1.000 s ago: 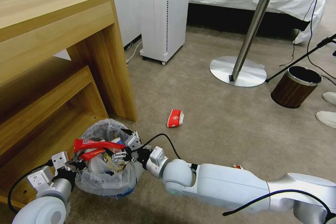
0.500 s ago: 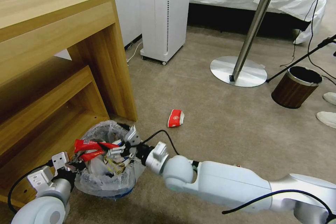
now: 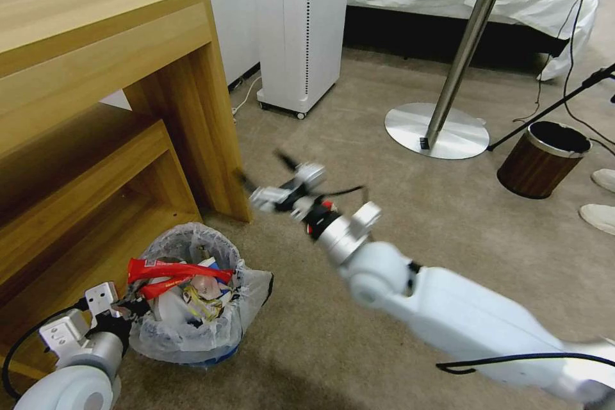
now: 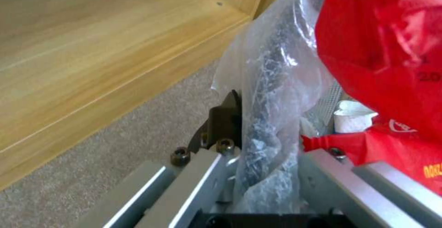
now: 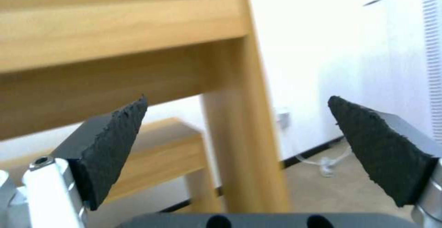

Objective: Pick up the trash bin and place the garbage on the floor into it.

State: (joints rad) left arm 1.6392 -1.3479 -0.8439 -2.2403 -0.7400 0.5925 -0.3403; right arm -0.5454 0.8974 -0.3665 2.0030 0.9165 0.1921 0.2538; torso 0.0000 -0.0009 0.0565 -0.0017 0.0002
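Pinches the rim of the trash bin (image 3: 186,333) with the left tool (image 3: 131,309), low on the left, with bag plastic squeezed between the fingers (image 4: 224,117). Stands the bin upright on the floor (image 3: 359,141), right beside the bottom of the wooden shelf (image 3: 96,160). Shows the garbage (image 3: 173,269) piled up to the top: red wrappers across the mouth, white paper under them.

Holds the right tool (image 3: 264,171) up in the air, spread wide, with nothing between the pads (image 5: 115,141). Points it toward the shelf leg (image 3: 224,141).

Leaves two pieces out on the floor, by the look of it: a red and white cup (image 3: 327,207), mostly hidden behind the right wrist, and a small red scrap, hidden under the right arm. Puts that cup below and behind the right tool, on the far side of the bin and well apart from it. Makes the right tool the nearer one, with the left one busy holding the bin. Cannot tell which way the cup's long side lies, with so little of it on show.

Probably calls for a turn down and back to reach the cup. Has open carpet all around it, out to the round table foot (image 3: 435,131) and the brown bin (image 3: 538,163). Has one tight edge, the shelf leg, close to the tips of the right tool. Needs care there, and at the full bin too, where a new piece might slide off the pile.
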